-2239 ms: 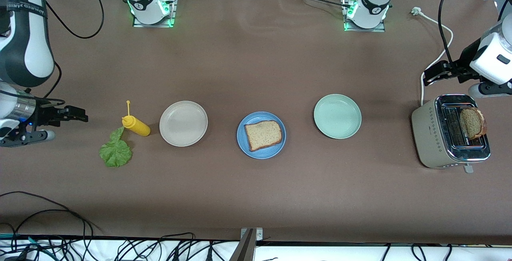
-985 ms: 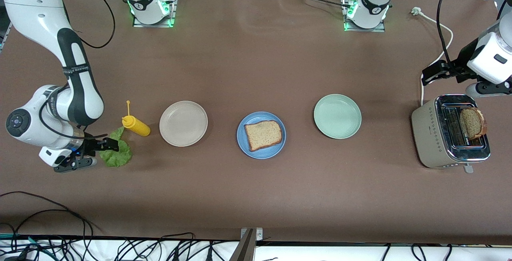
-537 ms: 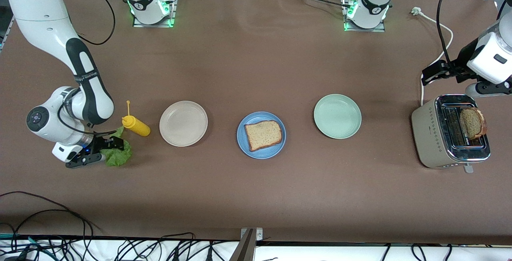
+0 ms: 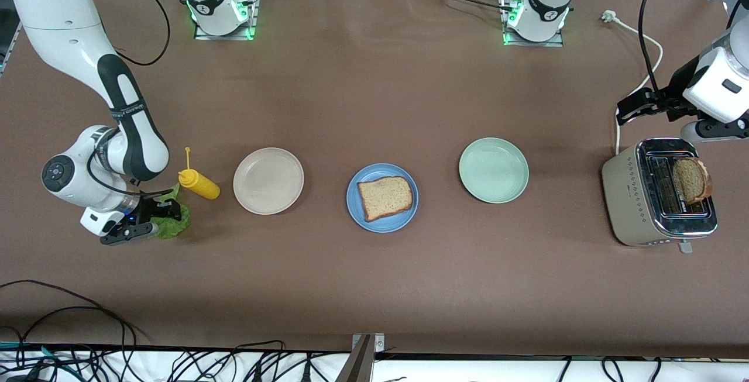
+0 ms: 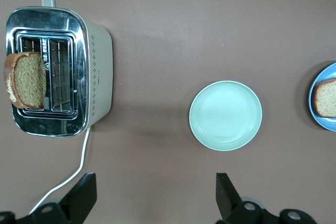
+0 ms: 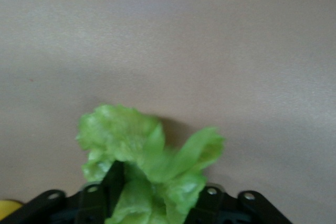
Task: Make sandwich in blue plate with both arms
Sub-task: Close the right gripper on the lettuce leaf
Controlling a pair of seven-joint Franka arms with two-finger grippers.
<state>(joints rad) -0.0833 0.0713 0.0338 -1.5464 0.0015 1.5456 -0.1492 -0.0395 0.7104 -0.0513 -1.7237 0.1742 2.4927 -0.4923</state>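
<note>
Yellow squeeze bottle [image 4: 199,184], beige plate [image 4: 268,181], pale green plate [image 4: 493,170], toaster [image 4: 638,195]

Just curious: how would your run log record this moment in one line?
right gripper: closing on lettuce leaf | left gripper: open, waiting over toaster | blue plate: one bread slice

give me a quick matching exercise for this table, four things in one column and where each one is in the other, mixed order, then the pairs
Things:
1. lettuce leaf
2. bread slice lying flat
3. toaster
4. yellow squeeze bottle

Places:
A. at the left arm's end of the table, a second bread slice sticking out of its slot
B. between the right gripper's fingers
C. on the blue plate
D. standing on the table beside the beige plate

Pairs: 1-B, 2-C, 3-A, 4-D

The left gripper waits open above the table near the toaster.
</note>
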